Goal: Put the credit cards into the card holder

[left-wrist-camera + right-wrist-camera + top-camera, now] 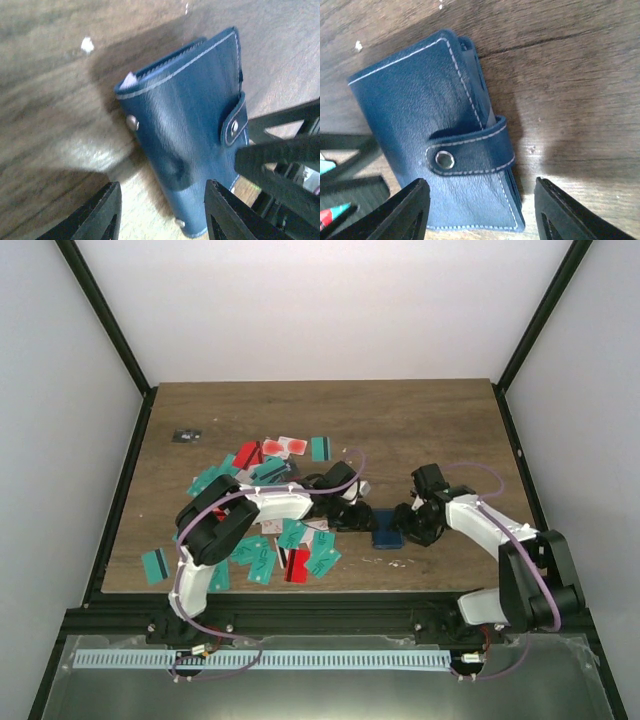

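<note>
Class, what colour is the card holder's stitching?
White stitching on the navy card holder; clearest in the right wrist view.

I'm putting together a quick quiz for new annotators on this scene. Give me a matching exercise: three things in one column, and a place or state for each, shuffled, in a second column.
Column A
1. card holder
2. credit cards
3. small dark object

Column B
a. alone near the far left corner of the table
b. lying flat, closed, its strap snapped across
c. scattered over the table's left half

Pairs: 1-b, 2-c, 3-a
</note>
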